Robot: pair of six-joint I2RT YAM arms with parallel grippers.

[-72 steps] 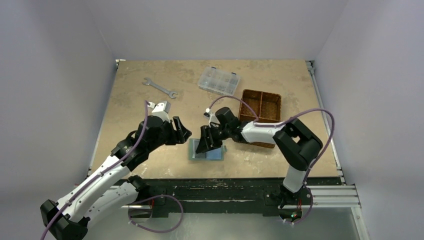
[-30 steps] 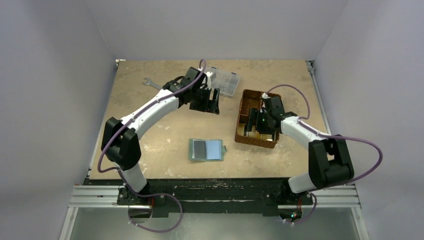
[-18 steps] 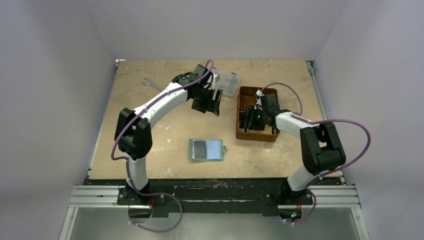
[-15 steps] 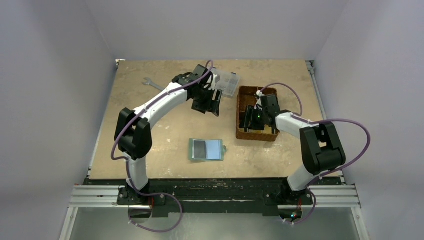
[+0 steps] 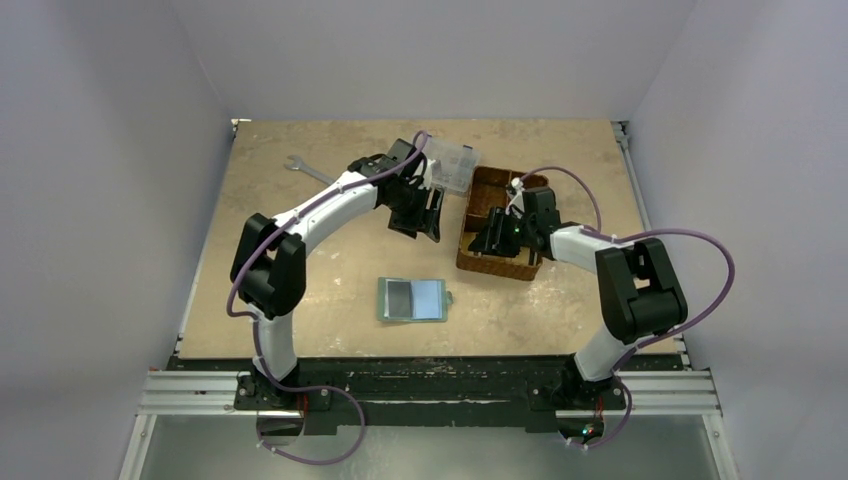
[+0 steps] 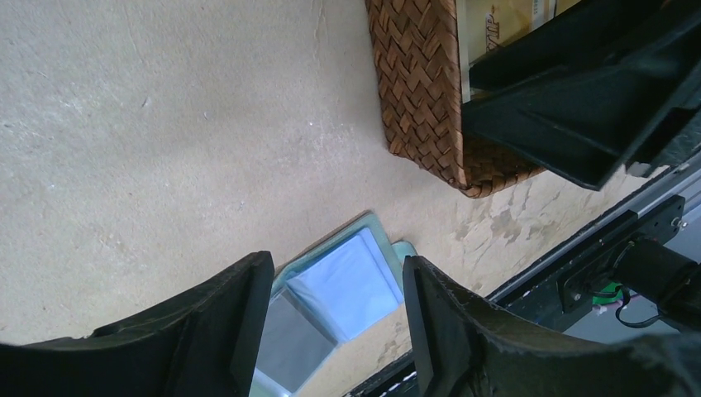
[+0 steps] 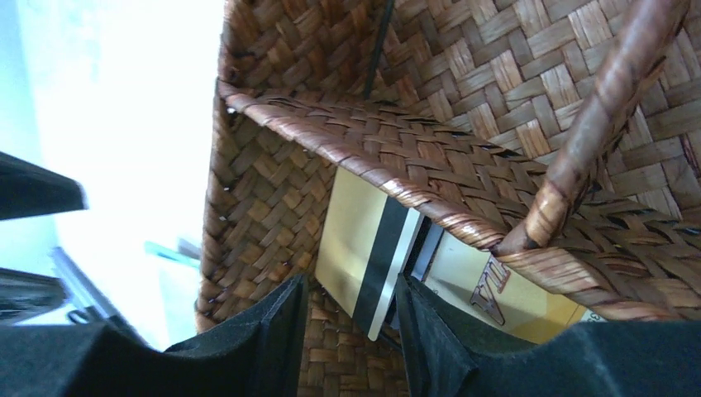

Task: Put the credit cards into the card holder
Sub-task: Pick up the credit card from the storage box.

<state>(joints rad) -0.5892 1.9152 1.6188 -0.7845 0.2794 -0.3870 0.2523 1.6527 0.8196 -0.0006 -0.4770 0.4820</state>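
Observation:
The card holder (image 5: 412, 298) lies open on the table, pale blue pockets up. It also shows in the left wrist view (image 6: 347, 289), between my fingers and well below them. The credit cards lie in the near compartment of the brown woven basket (image 5: 492, 190): a gold card with a black stripe (image 7: 368, 248) and another gold card (image 7: 488, 289). My right gripper (image 5: 487, 242) reaches into the basket, open, its jaws (image 7: 347, 331) either side of the striped card's lower edge. My left gripper (image 5: 428, 215) hovers open and empty left of the basket, seen open in its wrist view (image 6: 335, 331).
A clear plastic compartment box (image 5: 450, 165) sits behind the left gripper, touching the basket's far corner. A wrench (image 5: 305, 168) lies at the far left. The basket wall (image 6: 422, 83) and the right arm (image 6: 579, 107) are close to my left gripper.
The basket has swung and slid left toward the left gripper with the right gripper inside it. The left gripper has dropped slightly nearer. The card holder has not moved.

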